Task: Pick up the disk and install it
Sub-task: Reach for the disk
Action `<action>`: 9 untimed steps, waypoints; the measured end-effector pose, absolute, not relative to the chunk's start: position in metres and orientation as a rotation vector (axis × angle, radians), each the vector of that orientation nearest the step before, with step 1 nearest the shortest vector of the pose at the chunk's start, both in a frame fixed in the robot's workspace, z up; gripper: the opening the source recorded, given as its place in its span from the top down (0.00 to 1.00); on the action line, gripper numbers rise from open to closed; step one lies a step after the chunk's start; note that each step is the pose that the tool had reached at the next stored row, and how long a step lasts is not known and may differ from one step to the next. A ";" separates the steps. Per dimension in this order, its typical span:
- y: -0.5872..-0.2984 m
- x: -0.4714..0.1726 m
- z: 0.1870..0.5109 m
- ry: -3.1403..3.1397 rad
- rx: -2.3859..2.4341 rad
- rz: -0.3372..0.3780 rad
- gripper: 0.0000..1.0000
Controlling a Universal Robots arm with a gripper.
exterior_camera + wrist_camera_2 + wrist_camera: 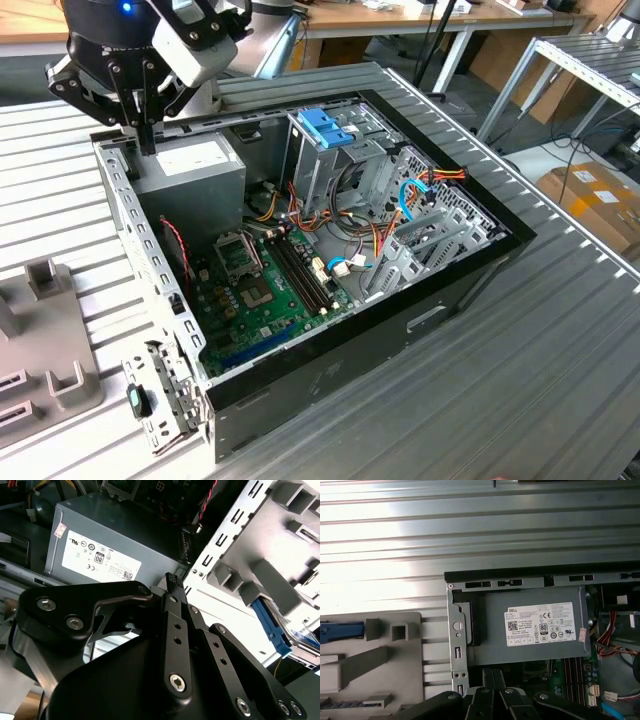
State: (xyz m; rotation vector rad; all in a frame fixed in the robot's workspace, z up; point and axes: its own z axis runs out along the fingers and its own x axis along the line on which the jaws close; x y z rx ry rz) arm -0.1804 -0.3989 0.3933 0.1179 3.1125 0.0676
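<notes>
- The fixture (45, 345) is lying on the table (520, 390) at the exterior view's left, well apart from the fingers (148, 125). Its blocks and pockets are probably holding parts in known spots for a clean pick.
- The disk (272, 625) is resting in that fixture, off to one side of the fingers and well apart from them. In the second wrist view its blue rail and a bit of its label are showing between the grey blocks. It is lying flat and untouched, so the pick is not yet made.
- The gripper (148, 148) is hanging over the rear corner of the open case (400, 330). Its fingers are pressing together and pinching nothing.
- The grey box (190, 165) with the white sticker is sitting inside the case, just beside and below the fingertips. It is fixed there and is no part of the pick.
- The blue latch (325, 125) is standing atop the cage (310, 175), farther toward the exterior view's right and well apart from the fingers. This is probably the bay meant for the disk.
</notes>
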 end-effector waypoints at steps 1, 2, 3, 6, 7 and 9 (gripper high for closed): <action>-0.399 -0.181 0.393 3.112 0.118 0.068 0.89; -0.399 -0.182 0.393 3.113 0.118 0.068 0.89; -0.399 -0.183 0.393 3.113 0.118 0.068 0.89; -0.399 -0.185 0.393 3.112 0.118 0.068 0.89; -0.399 -0.185 0.393 3.113 0.118 0.068 0.89; -0.399 -0.186 0.393 3.112 0.118 0.068 0.89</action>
